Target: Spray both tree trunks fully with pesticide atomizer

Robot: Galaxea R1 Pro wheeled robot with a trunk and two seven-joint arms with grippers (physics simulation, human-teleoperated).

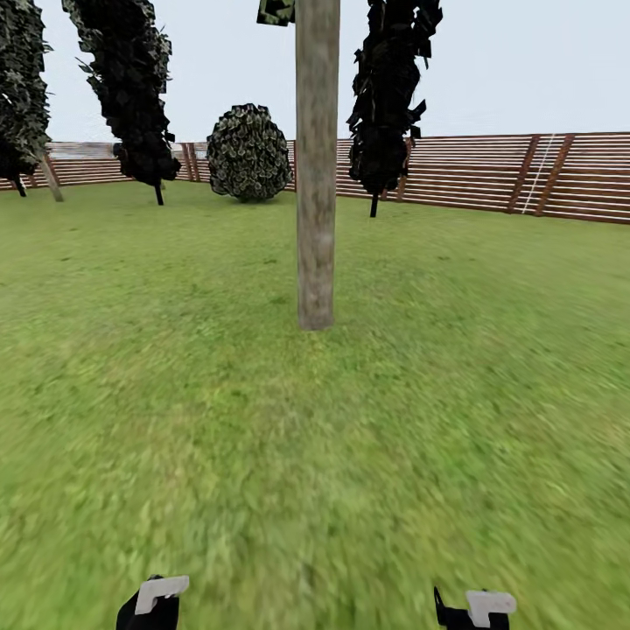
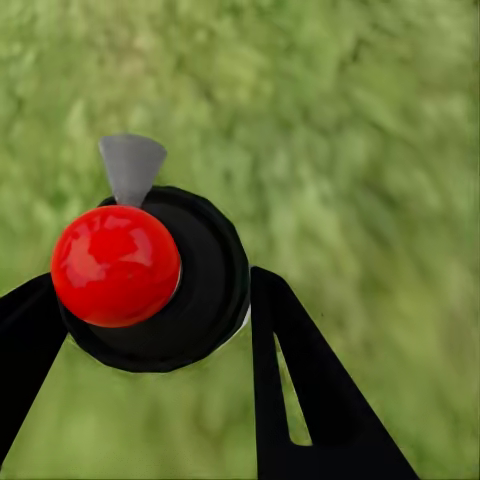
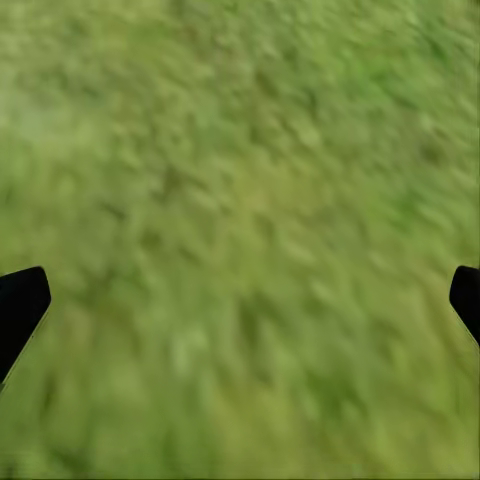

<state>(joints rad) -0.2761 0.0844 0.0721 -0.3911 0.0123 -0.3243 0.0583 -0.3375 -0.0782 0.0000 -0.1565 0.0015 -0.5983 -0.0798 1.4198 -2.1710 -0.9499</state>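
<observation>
The pesticide atomizer (image 2: 150, 290) appears from above in the left wrist view: a round black body, a glossy red top and a grey nozzle cone. My left gripper (image 2: 150, 315) is shut on it, one black finger (image 2: 300, 380) on each side, over grass. My right gripper (image 3: 247, 292) is open above bare lawn with nothing between its tips. A tree trunk (image 1: 316, 175), thick, straight and mottled grey-tan, rises from the grass straight ahead in the head view, a few metres off. Both wrists (image 1: 153, 604) (image 1: 477, 608) peek in at that view's lower edge. No white specks are visible.
The garden lawn (image 1: 262, 437) stretches to a brown slatted fence (image 1: 490, 171). Dark narrow cypresses (image 1: 131, 87) (image 1: 385, 96) and a round bush (image 1: 248, 153) stand near the fence. A thin pale trunk (image 1: 52, 179) leans at the far left.
</observation>
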